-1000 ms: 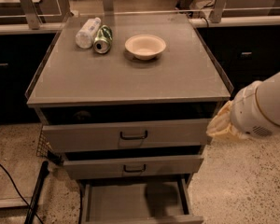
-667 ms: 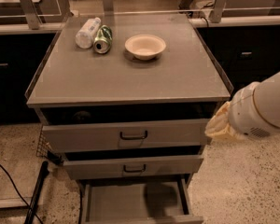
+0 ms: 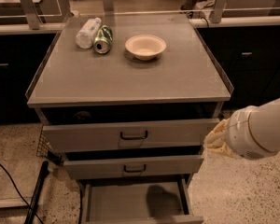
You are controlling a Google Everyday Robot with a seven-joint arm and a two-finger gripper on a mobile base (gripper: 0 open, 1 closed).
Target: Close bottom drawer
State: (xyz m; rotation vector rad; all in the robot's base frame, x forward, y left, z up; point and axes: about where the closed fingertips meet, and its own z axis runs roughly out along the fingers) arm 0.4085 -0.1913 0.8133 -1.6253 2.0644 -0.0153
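Note:
The bottom drawer is the lowest of three grey drawers in the cabinet. It is pulled out the furthest, and its plain grey inside shows with a shadow on the floor of it. Its front sits at the lower edge of the view and its handle is out of view. My gripper is at the right of the cabinet, level with the right end of the top drawer. It sits above and to the right of the bottom drawer, on a white arm, and touches nothing that I can see.
The middle drawer and the top drawer both stand slightly out. On the cabinet top lie a plastic bottle, a green can and a white bowl. A black cable lies on the floor at left.
My arm and gripper have dropped a little beside the cabinet's right side. The drawers and the things on top have not moved.

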